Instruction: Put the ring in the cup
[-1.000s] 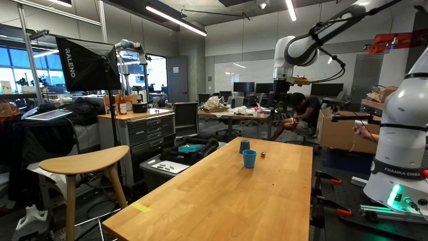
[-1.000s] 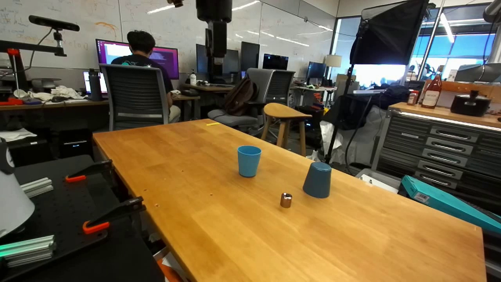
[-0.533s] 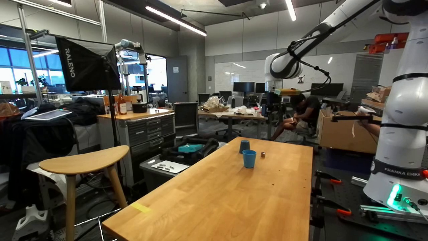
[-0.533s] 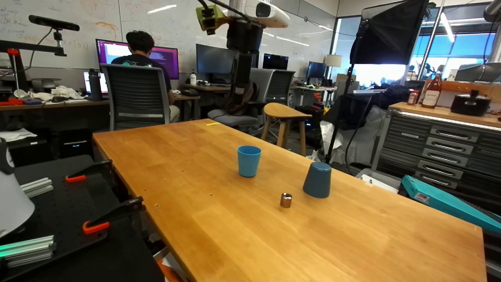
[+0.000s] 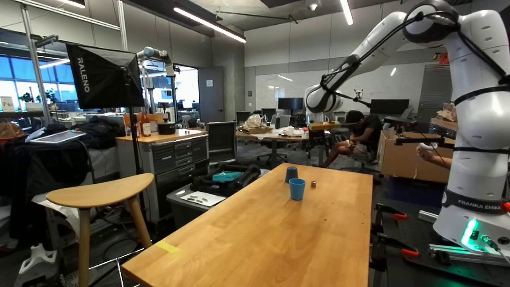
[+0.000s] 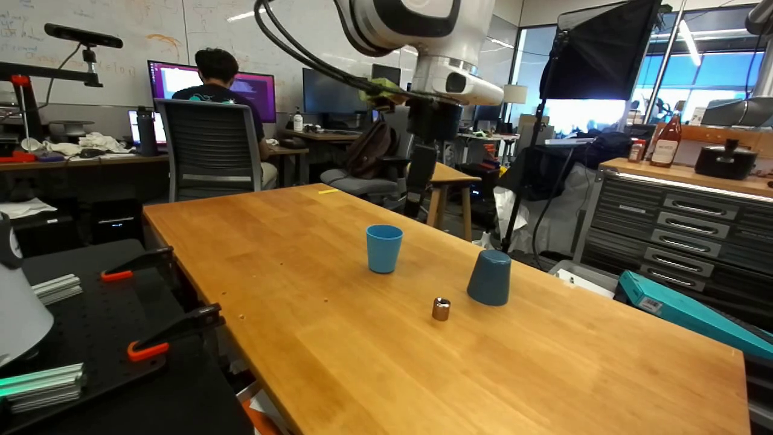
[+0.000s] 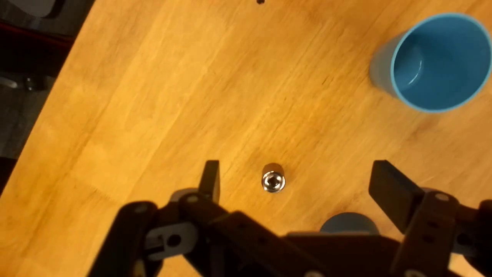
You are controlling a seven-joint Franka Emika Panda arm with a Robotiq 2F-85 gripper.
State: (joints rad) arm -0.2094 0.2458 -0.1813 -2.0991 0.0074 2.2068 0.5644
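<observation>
The ring is a tiny metallic cylinder with a hole, standing on the wooden table. It shows in both exterior views (image 5: 313, 184) (image 6: 441, 309) and in the wrist view (image 7: 273, 179). The light blue cup stands upright, open side up, in both exterior views (image 5: 297, 189) (image 6: 384, 249) and at the upper right of the wrist view (image 7: 438, 65). My gripper (image 7: 296, 165) is open and empty, hanging above the table, also in an exterior view (image 6: 415, 202). In the wrist view the ring appears between the spread fingers, nearer the left one, apart from both.
A darker blue cup stands upside down near the ring in both exterior views (image 5: 291, 175) (image 6: 490, 279), partly hidden by my gripper in the wrist view (image 7: 349, 222). Clamps (image 6: 149, 349) sit along the robot-side table edge (image 6: 253, 362). A stool (image 5: 101, 191) stands beyond the table.
The arm and gripper have moved down toward the table; in the exterior views the gripper shifted down and sideways. The ring and both cups have not moved.
</observation>
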